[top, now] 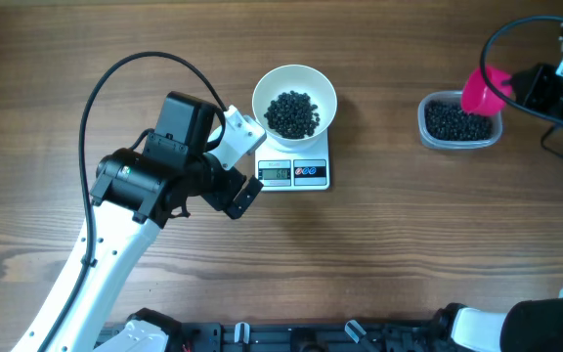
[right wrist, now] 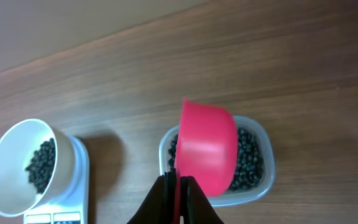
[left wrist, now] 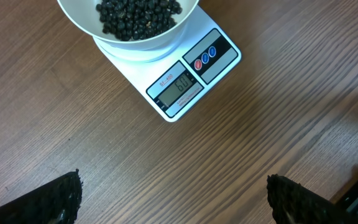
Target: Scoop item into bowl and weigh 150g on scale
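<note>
The white bowl (top: 267,88) stands on the scale (top: 311,173) and holds a heap of black beads (top: 291,112). My left gripper (top: 252,164) hangs just left of the scale's front, open, with only bare wood between its fingers. In the left wrist view the gripper (left wrist: 176,199) faces the bowl (left wrist: 86,25), the scale (left wrist: 219,53) and its lit display (left wrist: 180,85). My right gripper (right wrist: 178,186) is shut on the handle of a pink scoop (right wrist: 207,146). The scoop is tilted over a clear tub (right wrist: 257,180) of beads (right wrist: 248,158); from overhead the scoop (top: 484,90) overlaps the tub (top: 459,121).
A black cable (top: 115,88) loops from the left arm over the table's left half. Another cable (top: 516,29) arcs above the right arm at the far right. Black hardware (top: 291,337) lines the table's front edge.
</note>
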Available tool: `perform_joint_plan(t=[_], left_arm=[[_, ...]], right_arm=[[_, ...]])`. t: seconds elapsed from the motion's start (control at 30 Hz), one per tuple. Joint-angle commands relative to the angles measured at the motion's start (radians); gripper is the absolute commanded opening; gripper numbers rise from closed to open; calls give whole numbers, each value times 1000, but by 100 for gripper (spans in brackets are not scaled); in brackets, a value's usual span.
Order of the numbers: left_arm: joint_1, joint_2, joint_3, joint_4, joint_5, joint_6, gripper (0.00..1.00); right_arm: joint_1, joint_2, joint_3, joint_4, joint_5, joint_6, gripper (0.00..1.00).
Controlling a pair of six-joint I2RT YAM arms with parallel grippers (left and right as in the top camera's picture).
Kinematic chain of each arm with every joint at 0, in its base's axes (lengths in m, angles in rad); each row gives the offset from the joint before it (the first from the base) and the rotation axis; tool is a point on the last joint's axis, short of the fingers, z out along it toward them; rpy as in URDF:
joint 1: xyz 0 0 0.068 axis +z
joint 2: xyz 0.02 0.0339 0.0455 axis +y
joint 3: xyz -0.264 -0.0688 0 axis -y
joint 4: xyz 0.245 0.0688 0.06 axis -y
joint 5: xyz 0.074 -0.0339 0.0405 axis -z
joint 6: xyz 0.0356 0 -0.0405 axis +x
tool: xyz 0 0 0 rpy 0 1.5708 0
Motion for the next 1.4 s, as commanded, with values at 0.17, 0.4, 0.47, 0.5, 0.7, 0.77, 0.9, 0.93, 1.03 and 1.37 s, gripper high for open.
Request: perform_joint_plan(t=[0.17,0.4,0.47,0.5,0.7,0.77,0.9,0.93,1.03,1.37], left_arm=[[7,-6,-6,2,16,20,100],[7,-6,-6,2,16,20,100],[7,-6,-6,2,16,20,100],[7,-6,-6,2,16,20,100],[7,-6,-6,2,16,20,100],[7,-6,-6,2,16,20,100],[7,-6,-6,2,16,20,100],[7,-6,-6,2,16,20,100],[7,-6,-6,2,16,20,100],[7,-5,-6,2,16,20,100]], right_arm=[[229,-21,44,-42,468,-45,4],[380,32,43,-89,776,-45,4],[409,77,43,-92,843,-48,4],[422,97,43,-90,858,-64,4],[454,170,43,-85,883,-78,4],[454,182,43,-85,883,-77,4],[454,214,43,-48,883,-67,4],[454,223,43,-24,883,-71,5],[454,248,43,3,883,-92,4],[455,311,32,49,931,-176,5]])
